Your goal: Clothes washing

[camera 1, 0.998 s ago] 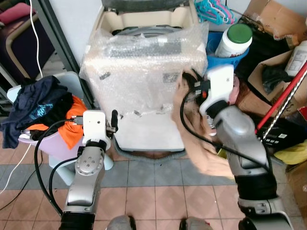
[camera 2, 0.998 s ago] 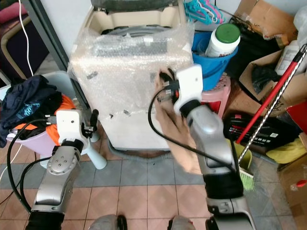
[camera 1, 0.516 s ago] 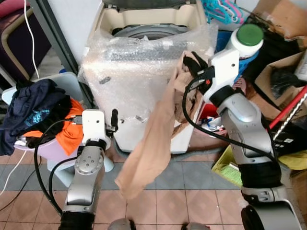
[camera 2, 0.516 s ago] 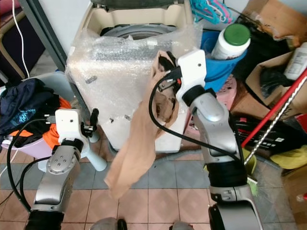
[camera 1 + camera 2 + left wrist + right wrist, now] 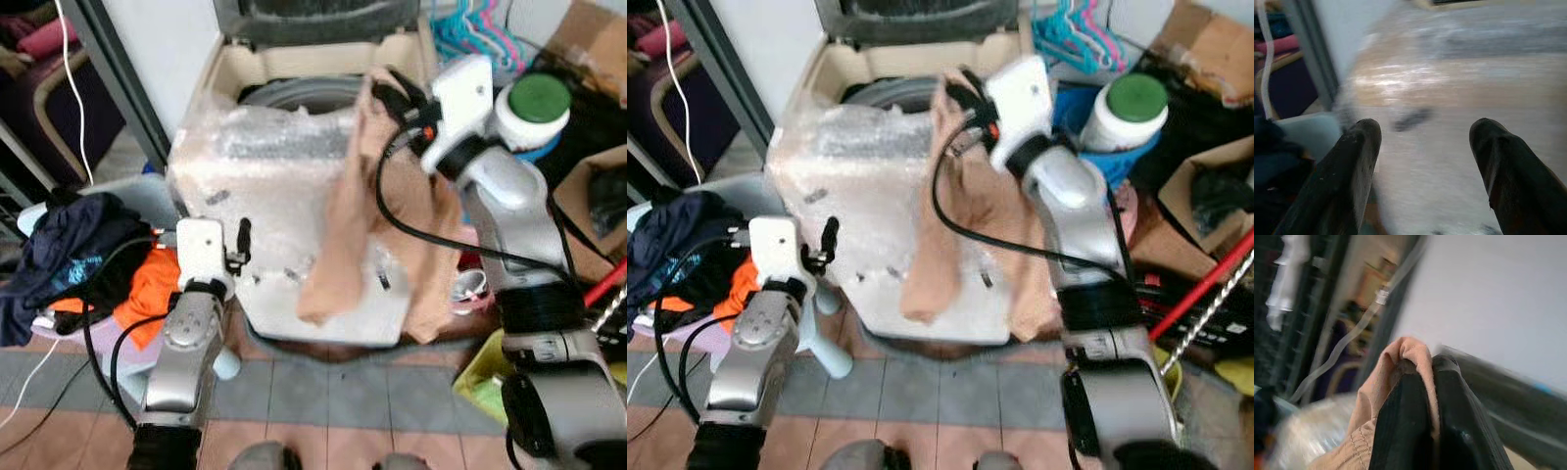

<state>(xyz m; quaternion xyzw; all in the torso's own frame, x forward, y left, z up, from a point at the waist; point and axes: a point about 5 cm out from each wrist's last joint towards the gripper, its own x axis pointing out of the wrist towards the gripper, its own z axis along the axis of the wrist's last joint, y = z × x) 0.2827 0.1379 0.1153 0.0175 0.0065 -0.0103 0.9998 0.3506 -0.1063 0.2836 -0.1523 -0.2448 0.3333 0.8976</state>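
Since a second ago your right gripper (image 5: 384,90) has risen to the washing machine's (image 5: 294,235) far rim, fingers pinched on the limp tan garment (image 5: 338,230) draping down its bubble-wrapped front. Your left gripper (image 5: 1422,161) hangs near-left, fingers spread, touching nothing.

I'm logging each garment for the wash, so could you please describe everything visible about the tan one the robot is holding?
The tan garment looks like thin, soft fabric. The right gripper pinches its top edge above the washing machine's open tub; the rest hangs crumpled down the machine's bubble-wrapped front, two loose ends dangling clear of the floor.
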